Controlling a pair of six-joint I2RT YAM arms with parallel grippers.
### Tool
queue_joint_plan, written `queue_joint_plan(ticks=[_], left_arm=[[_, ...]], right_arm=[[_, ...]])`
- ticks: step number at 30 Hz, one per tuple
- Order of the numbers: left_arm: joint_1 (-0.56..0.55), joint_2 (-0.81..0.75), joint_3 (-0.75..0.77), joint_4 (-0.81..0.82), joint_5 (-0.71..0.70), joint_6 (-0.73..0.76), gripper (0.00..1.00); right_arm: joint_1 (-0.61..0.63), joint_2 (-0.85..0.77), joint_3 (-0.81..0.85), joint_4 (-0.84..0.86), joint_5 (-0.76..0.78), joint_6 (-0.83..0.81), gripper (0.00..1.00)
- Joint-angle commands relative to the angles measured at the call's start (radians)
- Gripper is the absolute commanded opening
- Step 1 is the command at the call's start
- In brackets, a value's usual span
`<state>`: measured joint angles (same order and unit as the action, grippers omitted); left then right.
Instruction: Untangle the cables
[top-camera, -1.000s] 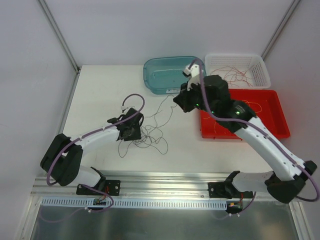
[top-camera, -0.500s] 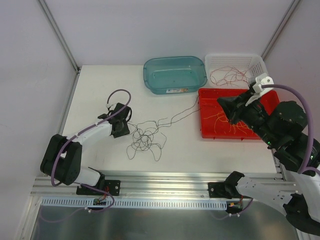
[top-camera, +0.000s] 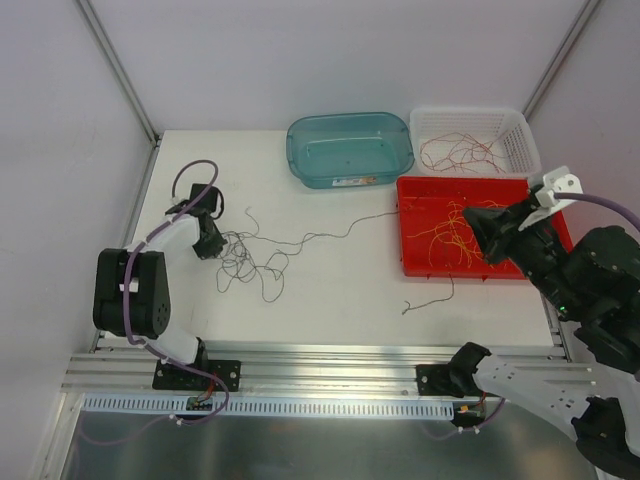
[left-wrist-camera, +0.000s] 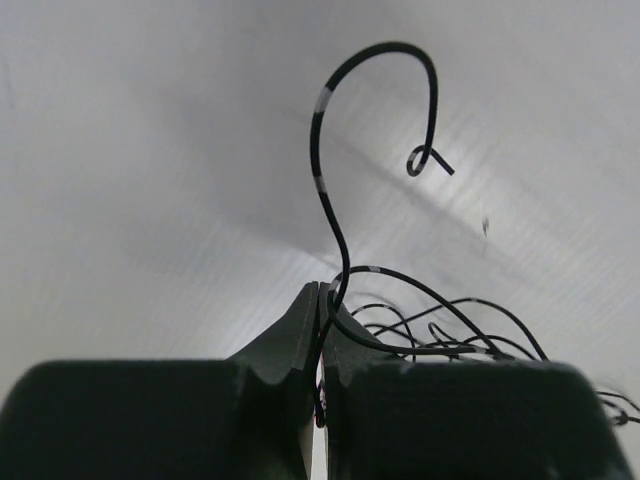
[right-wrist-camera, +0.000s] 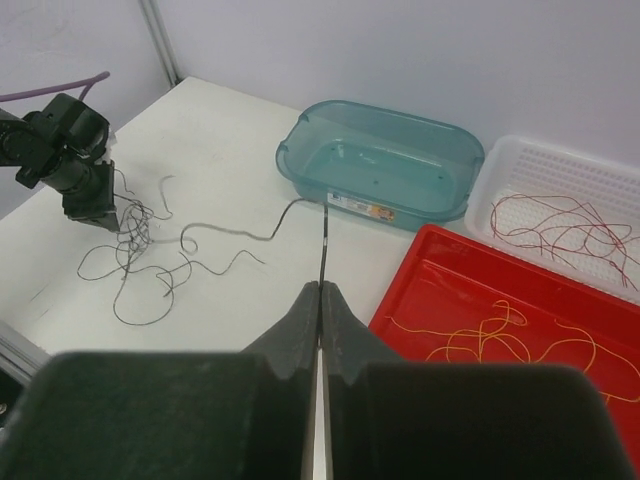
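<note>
Sorting looks partly done from above: red-brown cables (top-camera: 460, 152) lie in the white basket (top-camera: 527, 150) and yellow-orange cables (top-camera: 450, 225) in the red tray (top-camera: 415, 268). A dark tangle (top-camera: 245, 262) sits on the counter (top-camera: 330, 290) at the left beside the left gripper (top-camera: 208, 243), and the right gripper (top-camera: 472, 225) hangs over the tray. Left wrist: jaws pinched shut on one dark strand (left-wrist-camera: 325, 190) at the tangle's edge. Right wrist: jaws closed on a dark cable (right-wrist-camera: 322, 240) running toward the tangle. By my reckoning, the dark ones are what is left to separate.

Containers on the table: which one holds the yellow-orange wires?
The red tray holds the yellow-orange wires. The white basket behind it holds red-brown wires, and the teal tub shows none.
</note>
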<state>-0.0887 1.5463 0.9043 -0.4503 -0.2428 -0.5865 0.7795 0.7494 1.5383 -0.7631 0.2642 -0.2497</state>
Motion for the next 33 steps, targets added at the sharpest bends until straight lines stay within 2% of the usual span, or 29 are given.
queue_joint_plan(ticks=[1, 6, 9, 15, 18, 22, 26, 28, 30, 31, 33], left_arm=[[0.069, 0.023, 0.088, -0.048, 0.017, 0.088, 0.00], [0.083, 0.020, 0.131, -0.060, -0.082, 0.158, 0.00], [0.125, 0.015, 0.119, -0.062, -0.076, 0.154, 0.00], [0.113, -0.077, 0.116, -0.060, 0.118, 0.181, 0.00], [0.092, -0.167, 0.093, -0.060, 0.203, 0.211, 0.00], [0.092, -0.284, 0.022, -0.056, 0.266, 0.234, 0.00], [0.092, -0.333, -0.027, -0.048, 0.309, 0.260, 0.00], [0.092, -0.348, -0.044, -0.038, 0.375, 0.275, 0.00], [0.031, -0.360, -0.042, -0.031, 0.401, 0.296, 0.00], [0.018, -0.374, -0.044, -0.025, 0.399, 0.303, 0.00], [-0.005, -0.382, -0.045, -0.021, 0.407, 0.307, 0.00]], right_arm=[[0.000, -0.054, 0.031, -0.031, 0.072, -0.026, 0.01], [-0.002, -0.059, 0.025, -0.064, 0.046, -0.013, 0.01], [-0.002, -0.065, 0.007, -0.053, 0.043, -0.013, 0.01], [0.000, 0.031, -0.075, -0.004, -0.080, 0.029, 0.01], [-0.002, 0.106, -0.167, 0.102, -0.134, 0.069, 0.01], [-0.009, 0.269, -0.213, 0.189, -0.137, 0.089, 0.01], [-0.049, 0.422, -0.204, 0.260, -0.122, 0.122, 0.01], [-0.085, 0.496, -0.202, 0.290, -0.089, 0.144, 0.01], [-0.108, 0.542, -0.196, 0.301, -0.068, 0.170, 0.06], [-0.111, 0.586, -0.188, 0.294, -0.068, 0.174, 0.23], [-0.111, 0.623, -0.173, 0.278, -0.075, 0.197, 0.41]])
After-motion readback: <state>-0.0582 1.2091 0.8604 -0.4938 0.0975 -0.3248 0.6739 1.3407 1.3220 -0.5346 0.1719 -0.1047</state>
